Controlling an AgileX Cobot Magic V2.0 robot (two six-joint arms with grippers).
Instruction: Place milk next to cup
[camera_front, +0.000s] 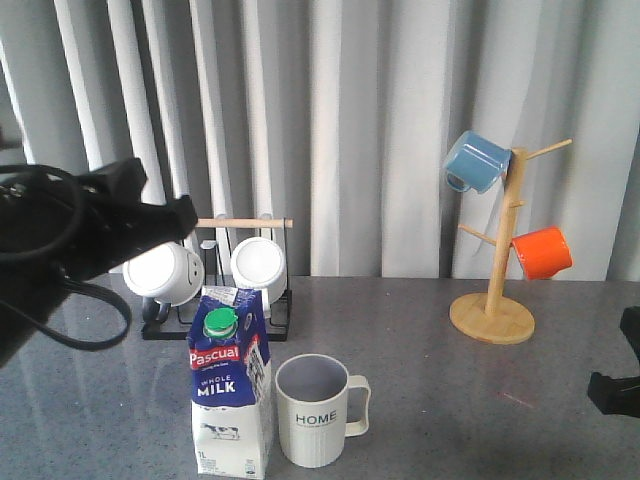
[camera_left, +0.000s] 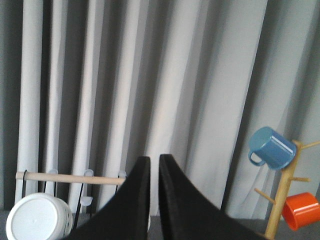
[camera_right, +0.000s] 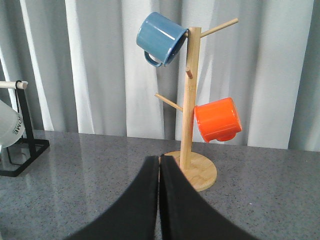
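Observation:
The milk (camera_front: 232, 390), a tall blue-and-white carton with a green cap, stands upright near the table's front edge. Close beside it on the right stands the cup (camera_front: 315, 415), an off-white ribbed mug lettered "HOME", its handle turned away from the carton. My left gripper (camera_front: 185, 215) hangs raised above and left of the carton, apart from it. In the left wrist view its fingers (camera_left: 155, 157) show only a narrow slit with nothing between. My right gripper (camera_front: 600, 388) is raised at the right edge, and its fingers (camera_right: 159, 157) are pressed together and empty.
A black rack with a wooden rod (camera_front: 245, 222) holds two white mugs (camera_front: 163, 272) behind the carton. A wooden mug tree (camera_front: 495, 250) at the back right carries a blue mug (camera_front: 477, 160) and an orange mug (camera_front: 541, 252). Grey curtains hang behind the table.

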